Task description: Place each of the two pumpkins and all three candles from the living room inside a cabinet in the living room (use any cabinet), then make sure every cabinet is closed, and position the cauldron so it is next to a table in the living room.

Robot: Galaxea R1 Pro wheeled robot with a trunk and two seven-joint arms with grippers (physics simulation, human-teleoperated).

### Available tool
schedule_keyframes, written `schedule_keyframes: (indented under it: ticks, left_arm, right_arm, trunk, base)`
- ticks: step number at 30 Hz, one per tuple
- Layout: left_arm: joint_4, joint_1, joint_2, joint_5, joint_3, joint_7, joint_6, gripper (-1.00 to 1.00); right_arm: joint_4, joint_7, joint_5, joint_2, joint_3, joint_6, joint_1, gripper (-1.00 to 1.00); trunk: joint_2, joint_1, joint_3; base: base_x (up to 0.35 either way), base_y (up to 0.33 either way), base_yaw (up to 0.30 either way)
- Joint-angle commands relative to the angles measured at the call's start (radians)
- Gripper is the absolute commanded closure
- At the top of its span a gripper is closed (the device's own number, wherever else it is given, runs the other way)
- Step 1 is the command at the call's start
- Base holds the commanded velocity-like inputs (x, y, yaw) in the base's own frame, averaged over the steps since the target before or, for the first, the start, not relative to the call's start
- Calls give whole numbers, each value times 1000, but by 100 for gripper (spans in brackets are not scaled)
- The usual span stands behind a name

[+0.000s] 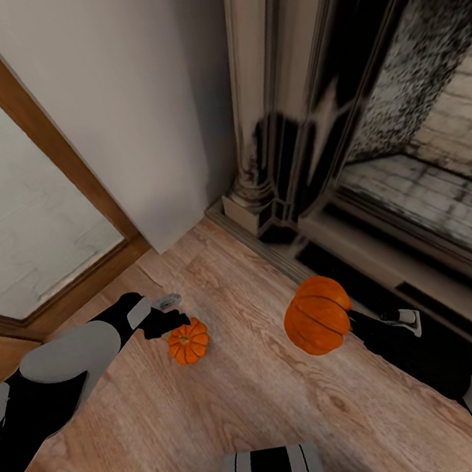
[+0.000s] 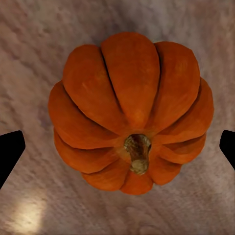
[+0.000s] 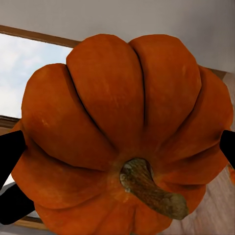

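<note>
— Down on the wood floor (image 1: 238, 402), close to the fireplace (image 1: 373, 140), how do the two pumpkins sit?

— One, the floor pumpkin (image 1: 188, 341), rests upright on the boards with the left gripper (image 1: 165, 316) right above it. Its fingers (image 2: 11, 154) stand spread wide, one on each side of the fruit and apart from it. The other, the lifted pumpkin (image 1: 317, 315), hangs off the ground, pinched in the right gripper (image 1: 350, 319), whose fingertips (image 3: 10, 152) press its flanks.

— How would they handle?

— They look rigid and ribbed, probably light, with a smooth rind that could slip along a rib. The round body offers no flat face, so the widest girth across opposite lobes seems the safest hold, below the stem (image 2: 138, 152), which looks too short and thin to grasp.

— And the risk?

— A squeeze off the middle might roll the floor pumpkin away over the boards.
</note>
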Motion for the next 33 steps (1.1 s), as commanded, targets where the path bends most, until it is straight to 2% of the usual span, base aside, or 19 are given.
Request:
schedule_keyframes:
  ticks: [1,4,8,19,24,33]
  left_arm:
    - [-1,-1,1,3,-8,-4,2,-100]
    - [-1,-1,1,3,-8,-4,2,-100]
    - [-1,0,1,3,-9,-4,2,-100]
    - [-2,0,1,3,-10,-5,2,-100]
    - [-2,0,0,3,-10,-4,2,-100]
    - [-2,0,0,3,-9,-4,3,-100]
  right_arm:
    - [0,1,-3,0,0,6,0,100]
    - [-1,1,-3,-1,0,6,0,100]
    - [-1,2,-3,-1,0,6,0,100]
    - [-1,2,-3,-1,0,6,0,100]
    - [-1,2,-3,-1,0,6,0,100]
    - [-1,2,-3,-1,0,6,0,100]
  trunk:
    - [0,0,-1]
    - [0,0,-1]
    - [-1,2,-16]
    - [-1,2,-16]
    - [-2,4,-35]
    - [-2,4,-35]
  base:
    - [0,0,0]
    - [0,0,0]
    - [0,0,0]
    - [0,0,0]
    - [0,0,0]
    - [0,0,0]
